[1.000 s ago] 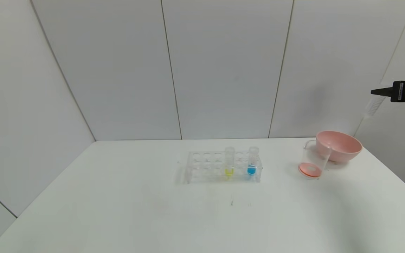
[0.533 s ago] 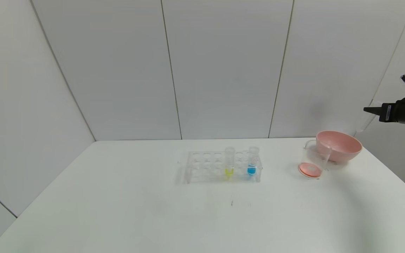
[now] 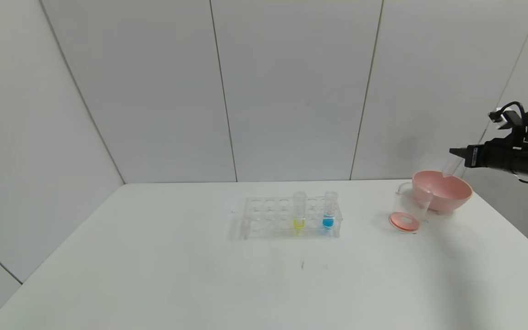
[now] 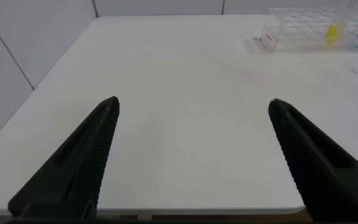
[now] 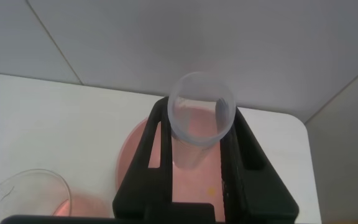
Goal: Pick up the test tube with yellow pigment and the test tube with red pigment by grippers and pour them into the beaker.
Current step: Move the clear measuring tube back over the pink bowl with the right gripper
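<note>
The test tube with yellow pigment (image 3: 299,211) stands in a clear rack (image 3: 268,219) at mid-table; it also shows in the left wrist view (image 4: 332,32). My right gripper (image 3: 457,152) is shut on a clear test tube (image 3: 452,167) that looks empty and hangs just above the pink bowl (image 3: 442,192). In the right wrist view the gripper (image 5: 197,113) holds this tube (image 5: 188,152) over the bowl. No tube with red liquid shows. The beaker (image 3: 408,210) stands beside the bowl with red-orange liquid at its bottom. My left gripper (image 4: 191,106) is open and empty over the table's near left part.
A tube with blue liquid (image 3: 329,211) stands in the rack to the right of the yellow one. The bowl (image 5: 135,155) and beaker (image 5: 27,193) sit at the table's far right, near its edge. Grey wall panels stand behind.
My right gripper has come down and moved left with the clear tube, from high at the right edge to just over the pink bowl. Nothing on the table has moved.
</note>
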You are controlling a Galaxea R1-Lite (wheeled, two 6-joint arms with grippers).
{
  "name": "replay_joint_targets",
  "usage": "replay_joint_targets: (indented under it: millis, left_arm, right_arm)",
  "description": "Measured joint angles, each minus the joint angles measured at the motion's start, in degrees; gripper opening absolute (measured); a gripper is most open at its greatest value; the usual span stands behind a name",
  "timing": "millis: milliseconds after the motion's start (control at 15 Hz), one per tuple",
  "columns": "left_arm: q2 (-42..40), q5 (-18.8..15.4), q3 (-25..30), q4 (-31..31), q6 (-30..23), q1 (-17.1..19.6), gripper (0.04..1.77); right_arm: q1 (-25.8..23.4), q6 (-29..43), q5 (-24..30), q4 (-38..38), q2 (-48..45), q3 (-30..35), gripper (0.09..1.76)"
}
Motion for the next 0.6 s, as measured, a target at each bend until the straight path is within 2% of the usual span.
replay_joint_targets:
  millis: [600]
  left_arm:
    - [0.0, 0.0, 0.0, 0.0, 0.0, 0.0, 1.72]
  right_arm:
    - [0.63, 0.01, -1.15, 0.06, 3.91, -0.24, 0.5]
